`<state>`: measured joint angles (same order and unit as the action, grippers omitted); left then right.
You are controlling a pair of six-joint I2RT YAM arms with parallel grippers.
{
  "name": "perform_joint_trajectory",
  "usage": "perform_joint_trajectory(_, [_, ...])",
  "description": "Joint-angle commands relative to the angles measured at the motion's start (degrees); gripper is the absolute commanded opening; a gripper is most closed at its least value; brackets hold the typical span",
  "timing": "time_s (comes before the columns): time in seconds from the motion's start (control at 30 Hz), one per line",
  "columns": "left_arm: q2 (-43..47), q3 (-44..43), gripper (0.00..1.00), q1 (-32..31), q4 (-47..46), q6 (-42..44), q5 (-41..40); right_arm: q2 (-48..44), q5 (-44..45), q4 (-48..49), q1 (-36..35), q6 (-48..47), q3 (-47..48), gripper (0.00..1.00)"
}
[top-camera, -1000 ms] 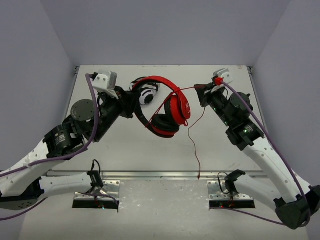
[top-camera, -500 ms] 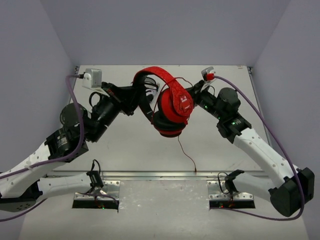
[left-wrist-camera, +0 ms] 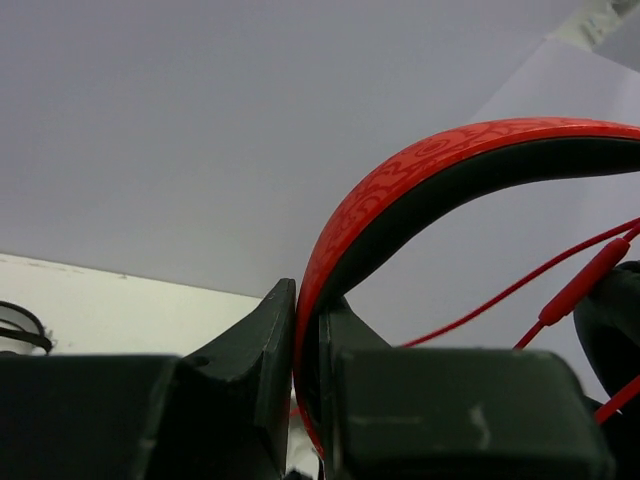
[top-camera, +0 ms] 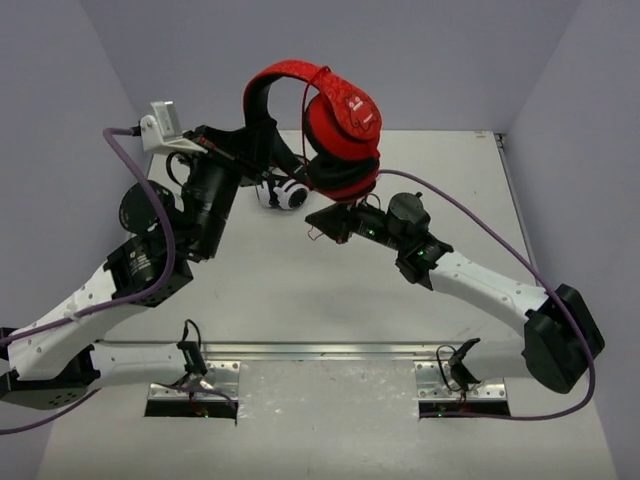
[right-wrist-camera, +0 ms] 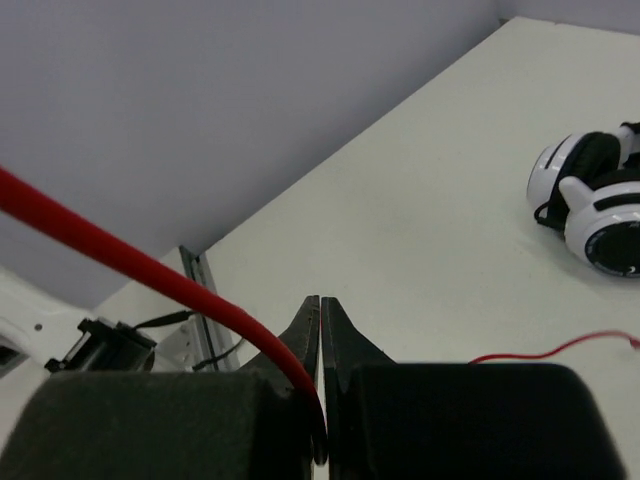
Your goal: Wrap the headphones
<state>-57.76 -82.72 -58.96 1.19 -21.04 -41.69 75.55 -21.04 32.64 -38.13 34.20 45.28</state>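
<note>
While held up in the air above the far part of the desk (top-camera: 300, 290), the headphones (top-camera: 335, 120) show a glossy red ear cup (top-camera: 346, 108) with a pale mark on its shell, black padding beneath it, and a headband (left-wrist-camera: 420, 170) that is patterned red on the outside and black on the inside. A long thin red cord (left-wrist-camera: 480, 305) runs from them, carrying a thicker red inline piece (left-wrist-camera: 578, 288). The left tool (left-wrist-camera: 308, 340) is clamped on the headband, its two dark fingers pressed flat against either face of the band. Below the ear cup, the right tool (right-wrist-camera: 320, 350) is closed to a sliver with the cord (right-wrist-camera: 150, 265) pinched between its fingers; the cord leaves them toward the upper left of the right wrist view. A second pair, the white-and-black headphones (top-camera: 285, 193), lies on the desk just beneath the red pair, between the two arms.
</note>
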Motion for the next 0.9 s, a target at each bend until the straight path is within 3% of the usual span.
perform_joint_trajectory(0.0, [-3.58,-8.06,0.00,-0.63,-5.94,4.41,-11.20,-1.72,2.22,4.27,-2.12,-2.72,-3.77,0.01])
perform_joint_trajectory(0.17, [-13.33,-16.68,0.00,0.07,-5.77,13.65,-16.31,-5.75,4.51,5.68,-5.02,-5.89,-7.92,0.01])
perform_joint_trajectory(0.47, [-25.29,-30.12,0.00,5.07,9.86,6.64,-21.42,-10.33,7.06,-3.90,-9.24,-13.80,-8.36,0.01])
perform_joint_trajectory(0.53, [-28.10,-33.46,0.00,8.50,16.98,1.28,-19.84,-11.30,7.67,-5.99,-10.20,-14.42,-8.63,0.01])
perform_joint_trajectory(0.63, [-29.87,-35.06,0.00,15.26,24.37,-8.03,-9.95,-11.39,8.29,-8.81,-11.00,-15.65,-7.75,0.01])
perform_joint_trajectory(0.73, [-29.61,-34.09,0.00,20.19,26.05,-13.23,-1.93,-11.48,9.86,-10.67,-10.91,-17.31,-7.48,0.01])
perform_joint_trajectory(0.87, [-26.98,-31.37,0.00,20.81,23.77,-13.59,0.64,-11.39,11.46,-12.16,-11.00,-18.37,-6.96,0.01])
